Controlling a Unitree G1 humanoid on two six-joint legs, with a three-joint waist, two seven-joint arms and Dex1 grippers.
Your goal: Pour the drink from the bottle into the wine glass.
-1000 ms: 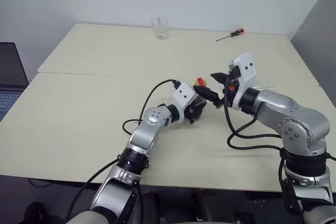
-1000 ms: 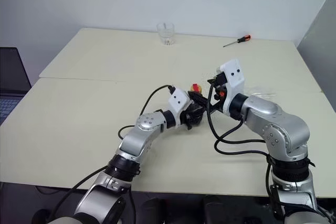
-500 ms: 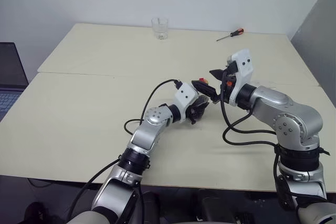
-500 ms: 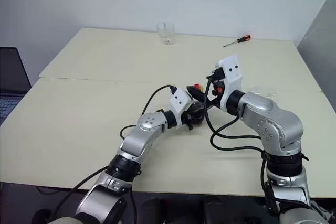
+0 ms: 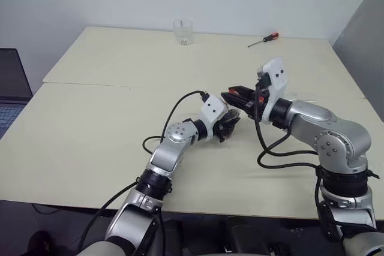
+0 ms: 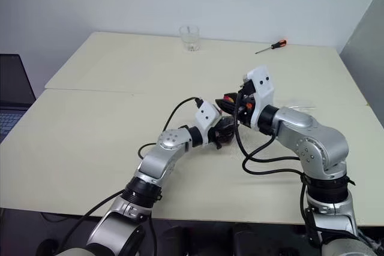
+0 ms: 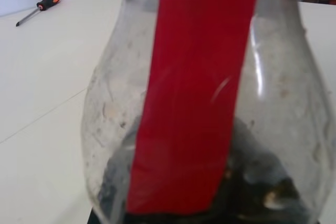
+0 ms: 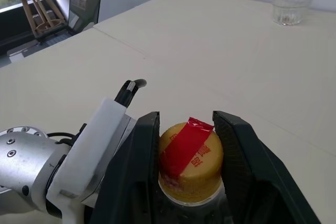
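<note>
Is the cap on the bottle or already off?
On. The yellow cap sits on the bottle, red strip across it, between the right hand's two fingers.

Work surface consisted of two pale cream tables (image 5: 90,124) butted together, with a straight seam running across between them. A short clear tumbler (image 5: 183,32) stood upright near the far edge of the rear table. A screwdriver (image 5: 263,40) with a red-and-black handle lay flat on the same table, well apart from the tumbler and towards the robot's right. Black cables (image 5: 282,157) hung in loops from the robot's arms above the front table.
</note>
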